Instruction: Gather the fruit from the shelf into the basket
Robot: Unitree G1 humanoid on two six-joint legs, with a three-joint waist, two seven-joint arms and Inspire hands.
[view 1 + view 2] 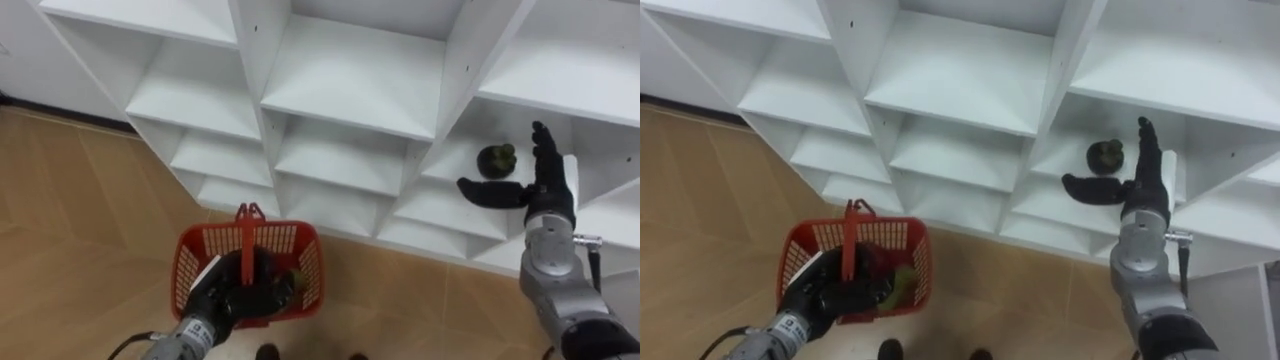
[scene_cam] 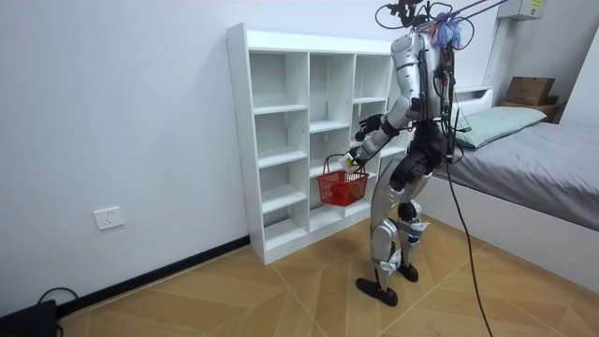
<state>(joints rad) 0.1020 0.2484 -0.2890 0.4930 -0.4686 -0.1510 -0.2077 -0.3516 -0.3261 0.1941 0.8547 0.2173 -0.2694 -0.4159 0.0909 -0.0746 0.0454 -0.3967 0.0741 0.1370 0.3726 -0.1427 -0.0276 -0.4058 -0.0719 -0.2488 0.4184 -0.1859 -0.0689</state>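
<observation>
Fruit [image 1: 497, 158] on shelf [image 1: 447, 160] beside splayed right hand [image 1: 546, 188]; left hand [image 1: 236, 294] grips basket [image 1: 198, 246].

A bedroom, probably at home: bed [image 2: 552, 168] (pillow [image 2: 505, 120] on it), white cubby shelf [image 2: 237, 140], parquet floor [image 2: 281, 290].

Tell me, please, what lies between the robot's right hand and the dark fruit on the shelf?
Nothing: in the left eye view, just bare white shelf separates the open right hand from the dark fruit.
</observation>
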